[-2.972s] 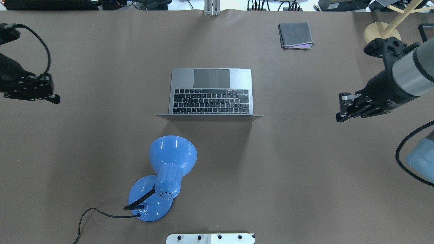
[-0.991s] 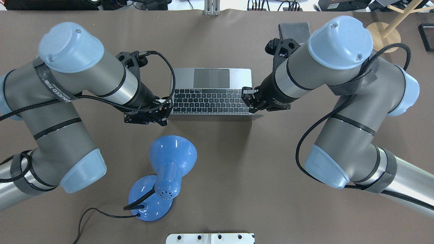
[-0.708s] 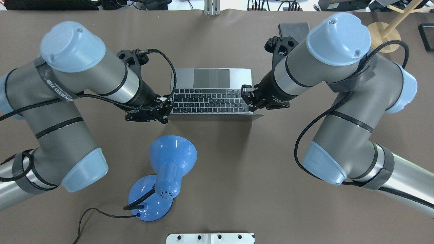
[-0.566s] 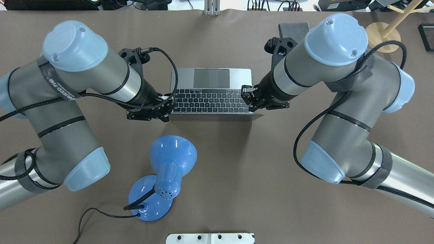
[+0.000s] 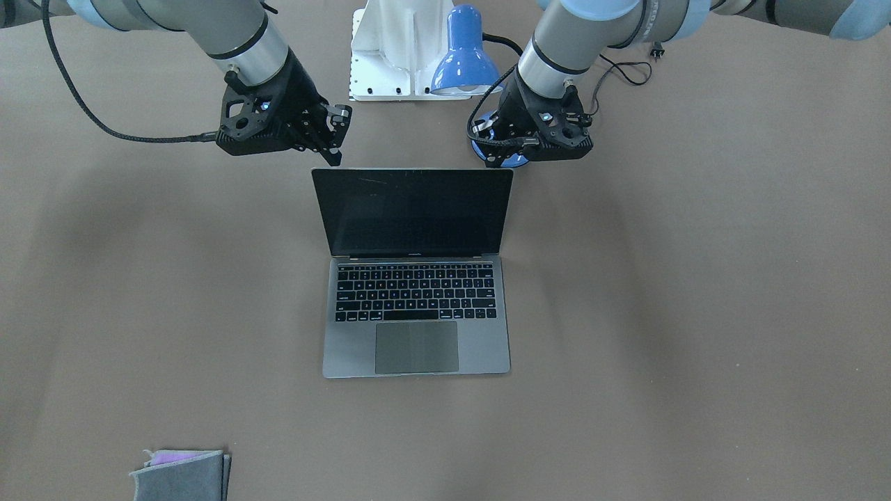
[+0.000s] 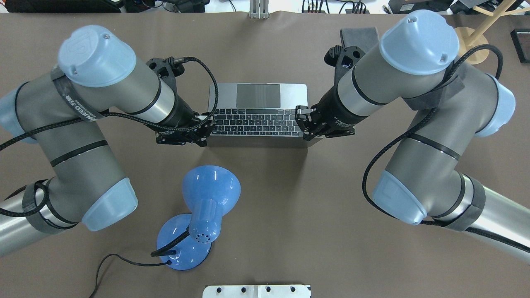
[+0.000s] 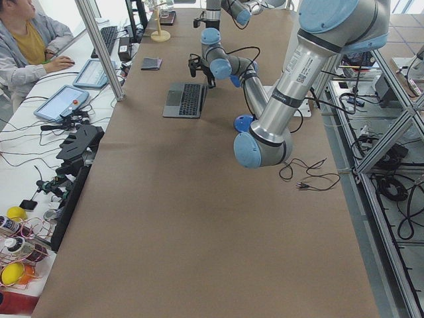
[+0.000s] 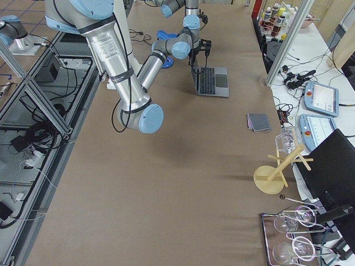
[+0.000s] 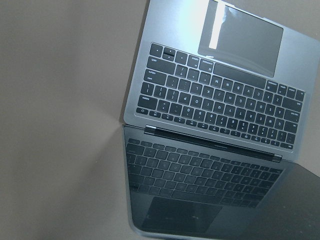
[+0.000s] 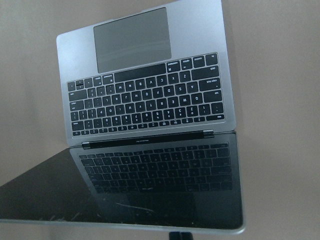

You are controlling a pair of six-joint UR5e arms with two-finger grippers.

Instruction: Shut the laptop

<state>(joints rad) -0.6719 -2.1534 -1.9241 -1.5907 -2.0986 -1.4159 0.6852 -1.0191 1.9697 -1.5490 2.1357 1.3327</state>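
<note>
Scanning table (image 5: 696,313): finding laptop (image 5: 416,306) open at centre, lid upright. Noting lamp (image 6: 211,186) near, behind lid. Hovering left gripper (image 6: 206,131) and right gripper (image 6: 304,123) at lid's top corners, fingers closed. Risking lid twisting from uneven pushing, base skidding, fingertips scraping screen, lid slamming.

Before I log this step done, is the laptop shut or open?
Open. The slim space-grey metal laptop has its dark screen raised, leaving black keys and trackpad exposed.
</note>
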